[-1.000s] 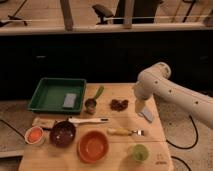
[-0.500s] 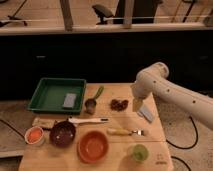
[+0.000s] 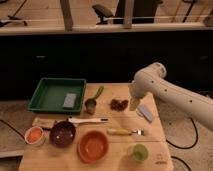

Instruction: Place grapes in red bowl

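Note:
The grapes (image 3: 119, 104), a small dark reddish-purple bunch, lie on the wooden table towards its back middle. My gripper (image 3: 134, 104) hangs at the end of the white arm just right of them, well above the tabletop, open and holding nothing. The red bowl (image 3: 93, 146) stands empty near the front edge, left of and nearer than the grapes.
A green tray (image 3: 44, 98) holding a grey block sits at the back left. A small metal cup (image 3: 91, 104) stands left of the grapes. A dark purple bowl (image 3: 62, 133), a small white bowl (image 3: 34, 135), a green cup (image 3: 139, 152), a wooden-handled utensil (image 3: 125, 132), a white utensil (image 3: 87, 120) and a grey object (image 3: 146, 113) surround the red bowl.
The arm has swung left and slightly down, bringing the gripper closer to the grapes. Nothing on the table has moved.

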